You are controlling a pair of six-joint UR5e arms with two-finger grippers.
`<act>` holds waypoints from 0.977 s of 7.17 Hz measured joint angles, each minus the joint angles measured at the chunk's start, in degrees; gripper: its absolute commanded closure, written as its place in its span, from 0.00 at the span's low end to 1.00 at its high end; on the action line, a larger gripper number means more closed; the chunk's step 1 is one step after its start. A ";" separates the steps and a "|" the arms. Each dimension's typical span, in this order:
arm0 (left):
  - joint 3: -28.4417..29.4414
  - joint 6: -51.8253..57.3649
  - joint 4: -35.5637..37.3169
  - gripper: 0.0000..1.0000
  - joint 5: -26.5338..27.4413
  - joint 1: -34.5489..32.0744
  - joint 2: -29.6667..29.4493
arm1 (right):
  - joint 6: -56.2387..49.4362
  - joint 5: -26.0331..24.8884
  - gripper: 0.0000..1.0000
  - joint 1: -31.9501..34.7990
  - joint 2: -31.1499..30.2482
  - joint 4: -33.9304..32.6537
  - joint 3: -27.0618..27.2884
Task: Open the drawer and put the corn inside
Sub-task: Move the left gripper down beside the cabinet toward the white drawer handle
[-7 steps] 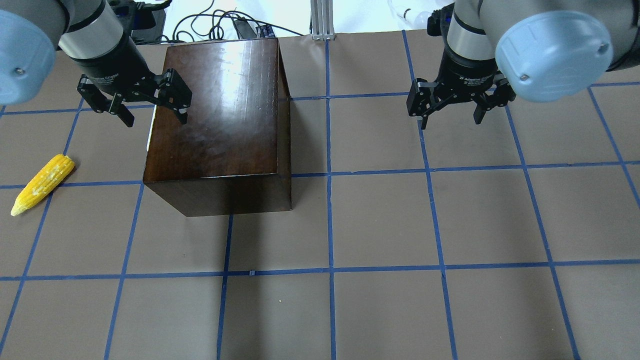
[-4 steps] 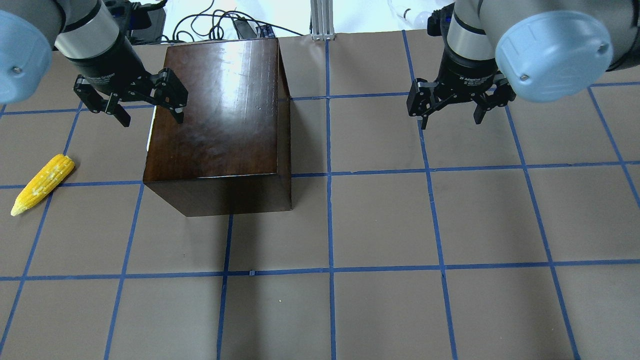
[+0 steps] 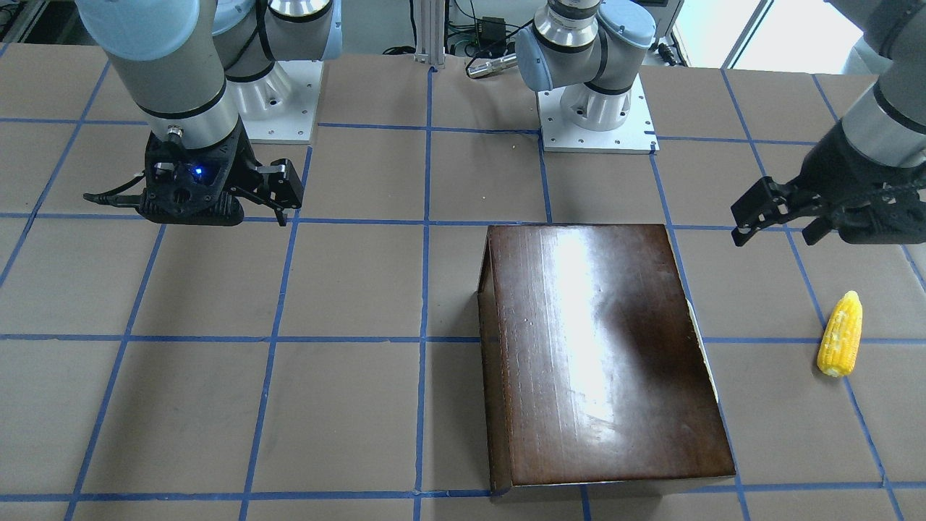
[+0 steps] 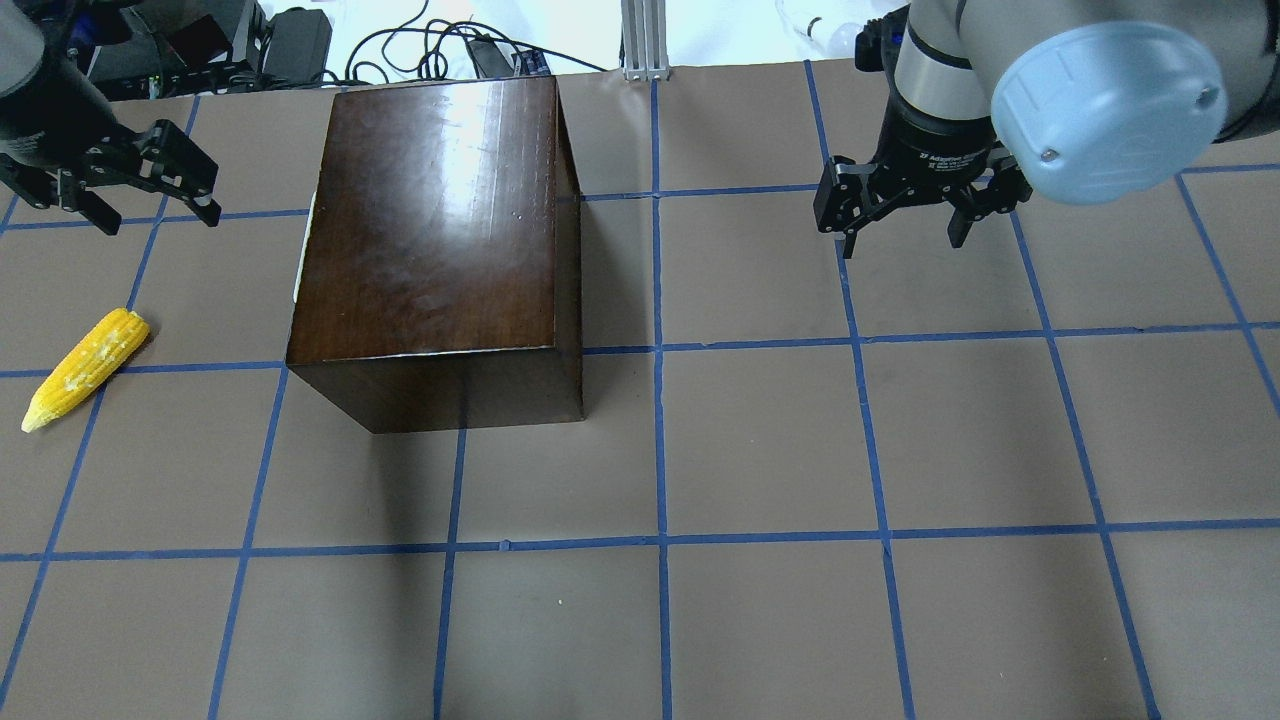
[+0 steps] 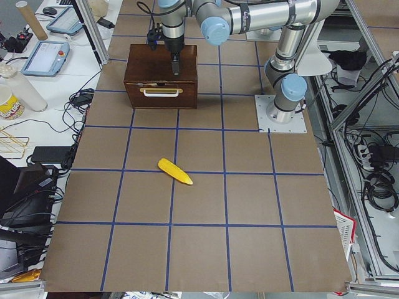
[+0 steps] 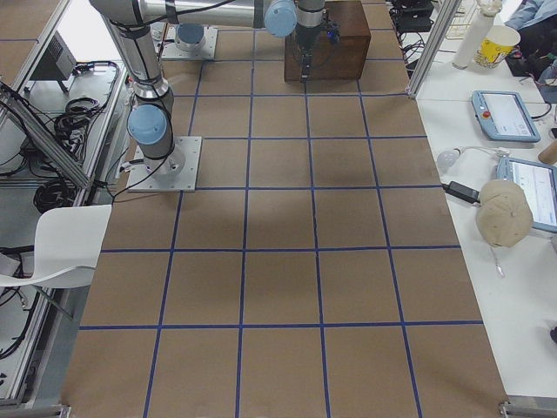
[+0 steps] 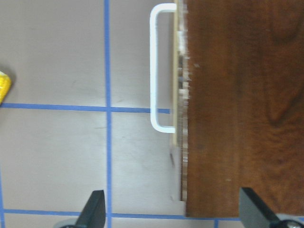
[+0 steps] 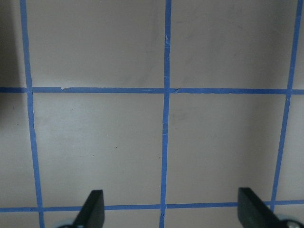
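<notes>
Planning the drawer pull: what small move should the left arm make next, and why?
Probably lower the left gripper toward the white handle, jaws straddling it. The drawer is shut, the jaws stand open and empty beside the box, and the corn lies on the table.

Robotics lab, blue-taped grid table [image 4: 760, 440], teach pendant [image 6: 503, 114] on white bench [image 6: 461, 122], cable bundles [image 5: 376, 182], aluminium framing post [image 4: 645, 40]
</notes>
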 measured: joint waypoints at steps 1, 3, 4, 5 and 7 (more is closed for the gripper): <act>-0.04 2.40 1.16 0.00 -0.21 1.95 -1.18 | 0.00 -0.01 0.00 0.00 0.01 -0.02 0.00; -0.83 7.29 5.41 0.00 -2.32 3.53 -4.09 | 0.00 0.01 0.00 0.00 0.03 -0.02 0.00; -1.10 8.88 7.03 0.00 -3.98 3.80 -5.94 | 0.00 0.05 0.00 0.00 0.05 0.01 0.00; -1.21 9.45 8.05 0.00 -6.46 3.90 -7.73 | 0.00 0.06 0.00 0.00 0.05 0.03 0.00; -1.24 9.64 9.05 0.00 -9.82 3.95 -11.07 | 0.00 0.08 0.00 0.00 0.04 -0.02 0.00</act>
